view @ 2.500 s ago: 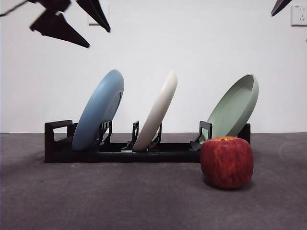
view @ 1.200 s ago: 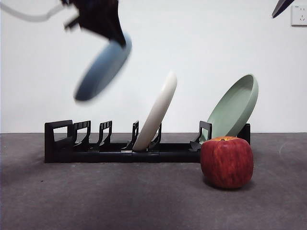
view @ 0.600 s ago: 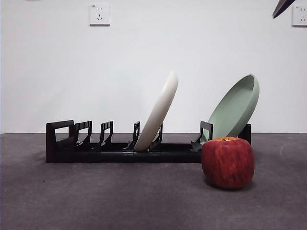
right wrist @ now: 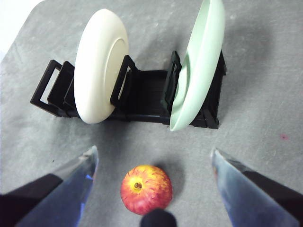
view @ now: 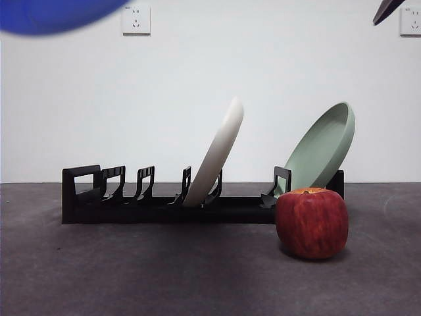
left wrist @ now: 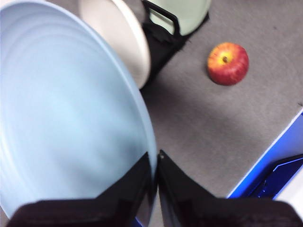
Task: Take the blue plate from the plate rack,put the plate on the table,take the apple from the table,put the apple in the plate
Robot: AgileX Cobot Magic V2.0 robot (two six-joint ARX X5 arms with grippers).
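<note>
My left gripper is shut on the rim of the blue plate and holds it high above the table. In the front view only a blurred blue edge of the plate shows at the top left corner. The red apple stands on the table in front of the right end of the black plate rack. My right gripper is open, high above the apple, and shows in the front view as a black tip at the top right.
A cream-white plate leans in the rack's middle slot and a pale green plate in its right end. The rack's left slots stand without plates. The left wrist view shows the table's edge with a blue strip beyond the apple.
The left gripper took the blue plate out of the rack's left slot and lifted it up. It left the front view and now shows again as a blur at the top left.
</note>
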